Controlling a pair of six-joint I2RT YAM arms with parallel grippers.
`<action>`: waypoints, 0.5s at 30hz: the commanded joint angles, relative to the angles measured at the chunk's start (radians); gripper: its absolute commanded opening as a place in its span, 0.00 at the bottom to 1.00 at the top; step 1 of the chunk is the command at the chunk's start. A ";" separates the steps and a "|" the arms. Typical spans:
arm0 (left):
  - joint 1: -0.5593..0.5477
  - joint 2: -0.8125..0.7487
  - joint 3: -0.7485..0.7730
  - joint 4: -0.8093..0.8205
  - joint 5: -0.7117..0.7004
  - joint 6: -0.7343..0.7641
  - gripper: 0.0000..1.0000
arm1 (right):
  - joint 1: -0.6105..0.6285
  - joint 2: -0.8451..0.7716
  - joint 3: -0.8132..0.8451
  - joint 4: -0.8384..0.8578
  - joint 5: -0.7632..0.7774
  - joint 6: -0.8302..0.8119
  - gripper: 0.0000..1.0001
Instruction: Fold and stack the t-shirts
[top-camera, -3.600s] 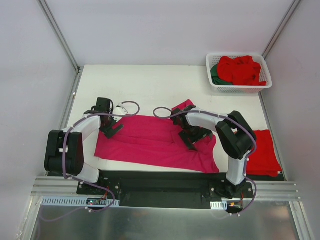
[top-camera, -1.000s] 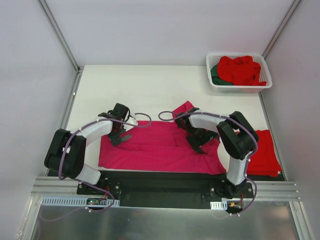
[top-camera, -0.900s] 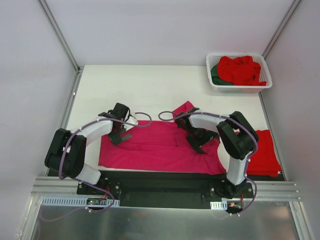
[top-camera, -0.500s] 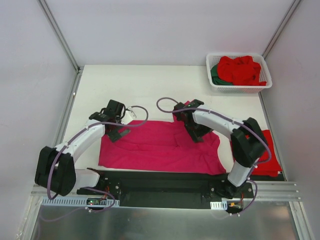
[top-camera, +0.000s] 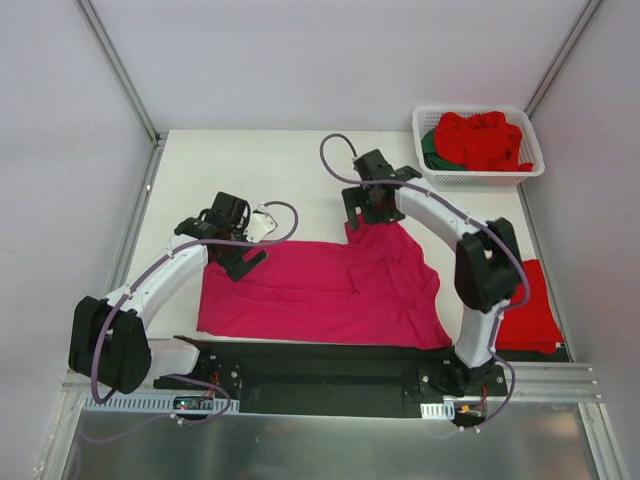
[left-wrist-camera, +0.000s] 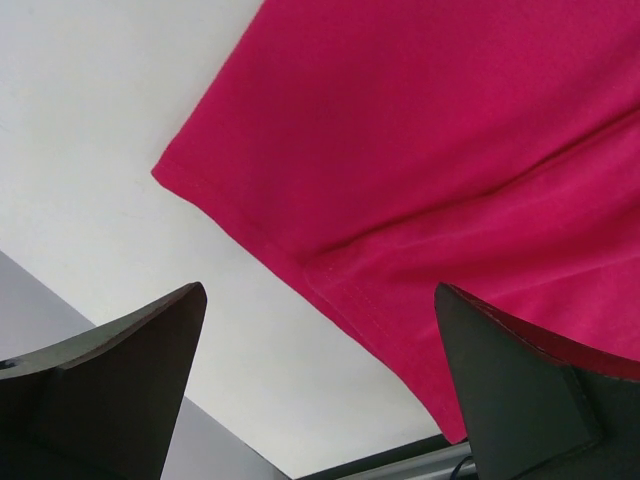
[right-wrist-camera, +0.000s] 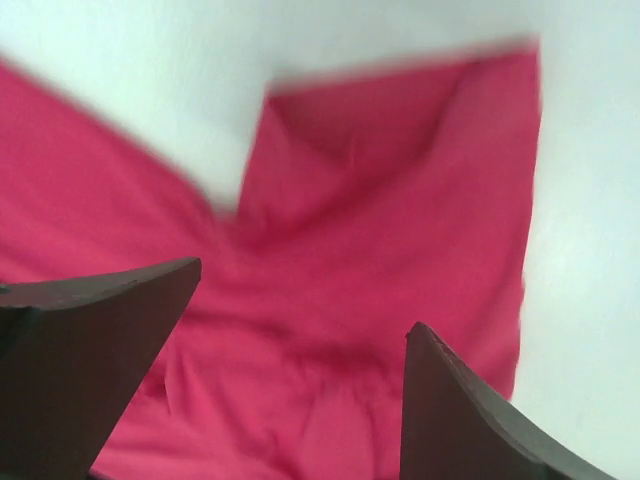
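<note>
Magenta t-shirt (top-camera: 320, 290) lies spread flat along the worktop's near edge, about mid-width. Left gripper (top-camera: 243, 262) hovers over its far left corner, jaws wide apart and holding nothing (the wrist view shows hem and bare worktop between the fingers). Right gripper (top-camera: 367, 212) hangs above the sleeve that points toward the far edge, jaws likewise spread and empty. Folded red t-shirt (top-camera: 535, 310) sits at the near right corner. Crumpled red t-shirts (top-camera: 480, 140) and a green t-shirt (top-camera: 430, 148) lie in the basket (top-camera: 480, 178) at the far right corner.
</note>
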 joint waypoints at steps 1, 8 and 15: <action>0.001 -0.021 -0.010 -0.028 0.039 -0.014 0.99 | -0.019 0.170 0.294 0.049 -0.086 -0.023 0.92; 0.001 -0.047 -0.039 -0.028 0.011 0.008 0.99 | -0.064 0.385 0.615 -0.035 0.028 -0.035 0.76; 0.002 -0.047 -0.062 -0.028 0.001 0.018 0.99 | -0.059 0.370 0.594 -0.130 0.050 -0.106 0.75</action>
